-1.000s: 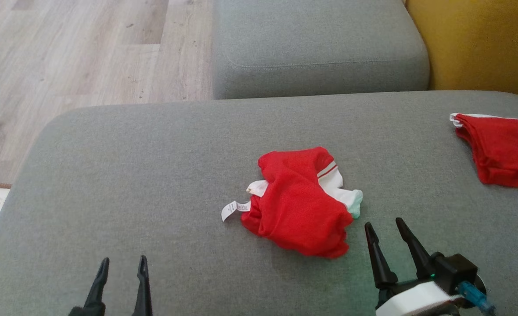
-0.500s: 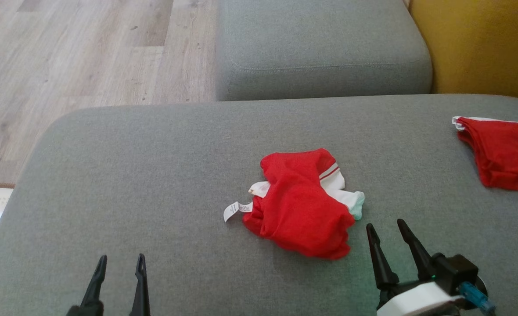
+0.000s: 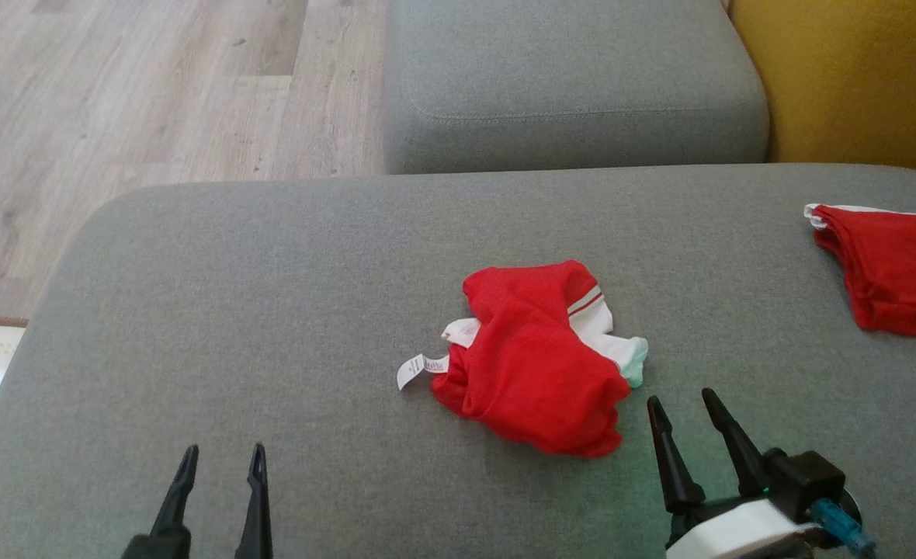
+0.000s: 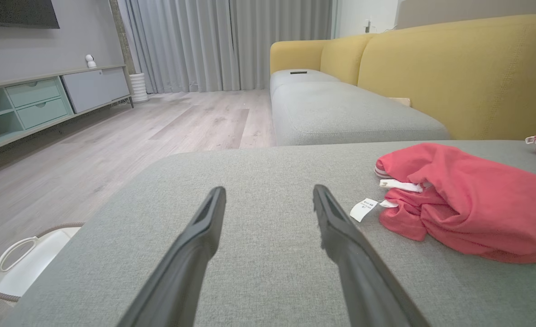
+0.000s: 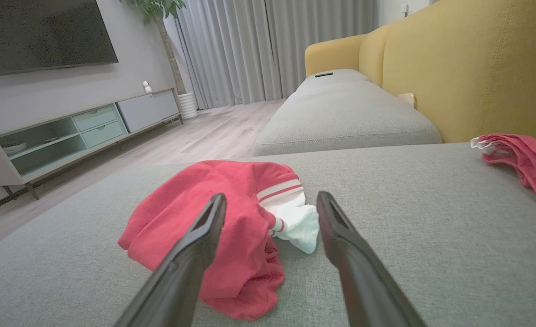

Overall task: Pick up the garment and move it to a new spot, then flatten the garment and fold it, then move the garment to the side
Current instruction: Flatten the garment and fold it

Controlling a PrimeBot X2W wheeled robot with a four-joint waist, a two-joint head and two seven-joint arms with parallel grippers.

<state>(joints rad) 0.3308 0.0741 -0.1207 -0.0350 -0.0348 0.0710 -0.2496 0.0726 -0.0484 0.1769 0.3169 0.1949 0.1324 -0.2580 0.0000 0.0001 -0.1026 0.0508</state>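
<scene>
Two red garments (image 3: 539,365) (image 3: 893,272), two grey cushions (image 3: 233,310) (image 3: 574,78)

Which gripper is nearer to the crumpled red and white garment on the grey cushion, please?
Right. The right gripper sits close beside the crumpled red and white garment, on its right; the left gripper is far off to its left.

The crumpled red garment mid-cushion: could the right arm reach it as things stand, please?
Probably yes. The right tool stands open just beside the red garment, apart from it, with bare cushion between them.
</scene>
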